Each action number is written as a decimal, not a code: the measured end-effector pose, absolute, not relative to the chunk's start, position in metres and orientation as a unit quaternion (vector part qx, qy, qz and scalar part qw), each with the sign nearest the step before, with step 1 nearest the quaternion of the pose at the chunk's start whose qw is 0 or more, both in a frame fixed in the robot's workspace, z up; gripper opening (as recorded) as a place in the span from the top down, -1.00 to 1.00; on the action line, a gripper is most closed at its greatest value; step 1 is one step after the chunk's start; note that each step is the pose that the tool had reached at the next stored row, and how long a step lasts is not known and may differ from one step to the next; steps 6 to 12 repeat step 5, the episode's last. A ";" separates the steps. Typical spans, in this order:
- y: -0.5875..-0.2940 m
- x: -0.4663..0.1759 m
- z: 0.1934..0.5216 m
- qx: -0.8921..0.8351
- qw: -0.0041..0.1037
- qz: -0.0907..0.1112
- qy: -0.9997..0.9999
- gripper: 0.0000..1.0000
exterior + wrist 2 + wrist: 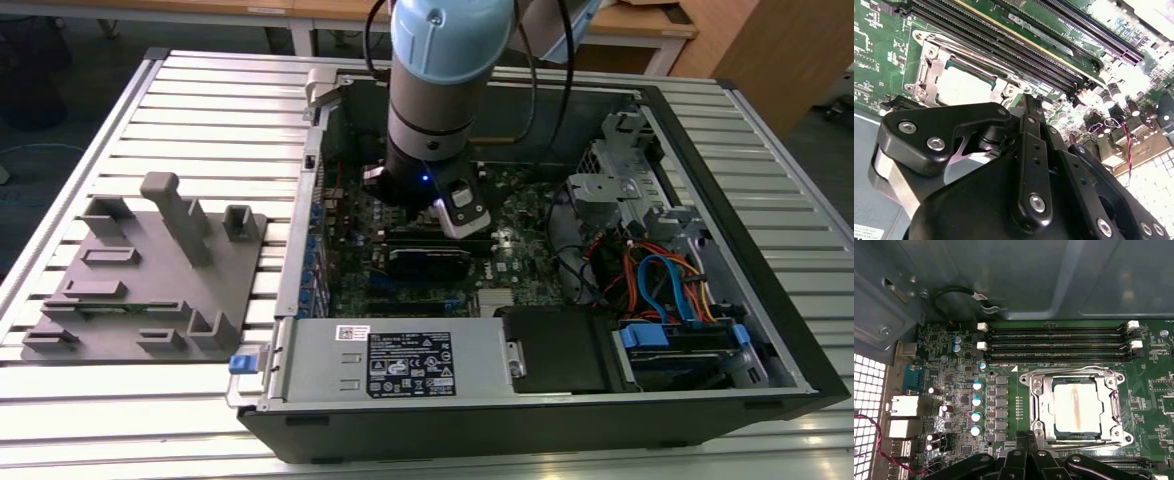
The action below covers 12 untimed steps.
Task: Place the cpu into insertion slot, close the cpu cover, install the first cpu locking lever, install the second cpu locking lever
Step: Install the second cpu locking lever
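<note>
In the exterior view, a grey moulded fixture block (147, 275) is lying on the slatted table (80, 440) at nine o'clock of the open computer case (747, 400). At six o'clock inside the case the grey power-supply box (387, 362) is sitting, and the arm (434, 90) is reaching straight down over the green motherboard (350, 260) at the centre. At three o'clock, orange and blue cables (661, 285) are running beside the drive bay.

In the first wrist view, the black memory slots (1056, 344) are lying at twelve o'clock of the insertion slot (1026, 407). The cpu (1076, 410) is sitting flat inside that socket, its dull metal top showing through the window of the cpu cover (1116, 405), which is lying down around it. The gripper (1026, 447) is hovering at seven o'clock of the socket, just beside its rim. Its black fingers (1029, 130) are appearing pressed close together with nothing visible between them, though I cannot tell this for certain.
</note>
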State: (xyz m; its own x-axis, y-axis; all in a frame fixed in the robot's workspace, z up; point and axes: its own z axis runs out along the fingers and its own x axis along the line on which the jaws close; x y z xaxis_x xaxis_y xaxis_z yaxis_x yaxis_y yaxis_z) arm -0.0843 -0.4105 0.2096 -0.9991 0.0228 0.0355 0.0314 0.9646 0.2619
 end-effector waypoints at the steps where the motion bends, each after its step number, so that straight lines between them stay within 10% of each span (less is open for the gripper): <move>1: -0.411 -0.084 0.210 -0.014 0.016 -0.132 -0.991 0.80; 12: -0.411 -0.084 0.210 -0.014 0.016 -0.132 -0.991 0.80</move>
